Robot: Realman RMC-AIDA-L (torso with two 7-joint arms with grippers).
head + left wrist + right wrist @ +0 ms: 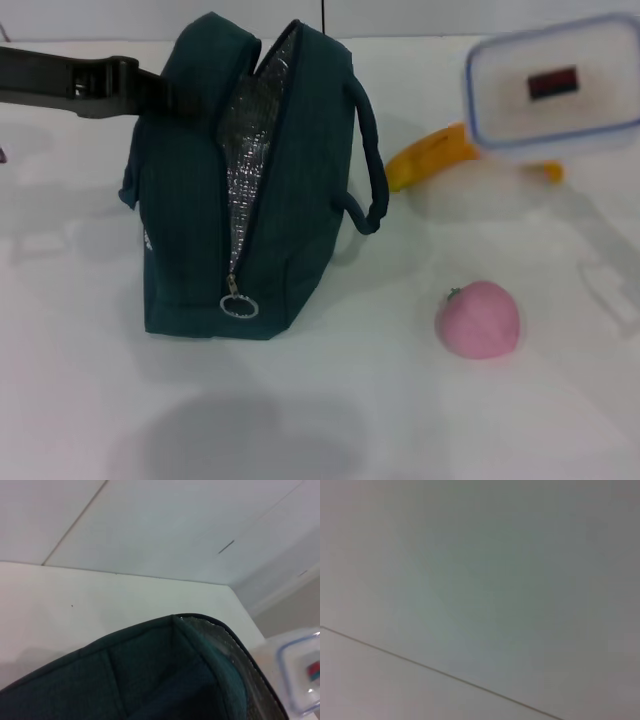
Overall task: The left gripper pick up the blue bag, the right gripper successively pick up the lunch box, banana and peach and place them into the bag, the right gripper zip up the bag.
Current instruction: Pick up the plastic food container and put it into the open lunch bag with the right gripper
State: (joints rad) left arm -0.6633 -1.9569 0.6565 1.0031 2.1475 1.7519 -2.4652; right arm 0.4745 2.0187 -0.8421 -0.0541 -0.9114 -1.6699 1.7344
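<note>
The blue bag (190, 220) hangs upright at centre left, its zip open and the silver lining showing, with the ring pull (239, 305) low on its front. My left gripper (150, 95) reaches in from the left and is shut on the bag's upper left side, holding it just above the table. The bag's rim fills the lower part of the left wrist view (150, 680). The lunch box (555, 85) is in the air at the upper right, blurred, and also shows in the left wrist view (300, 675). The banana (435, 158) lies under it. The peach (478, 319) sits at the front right. My right gripper is out of view.
A white table (330, 420) carries everything. The bag's loop handle (368, 160) sticks out to the right towards the banana. A white wall stands behind the table (150, 525). The right wrist view shows only a plain pale surface.
</note>
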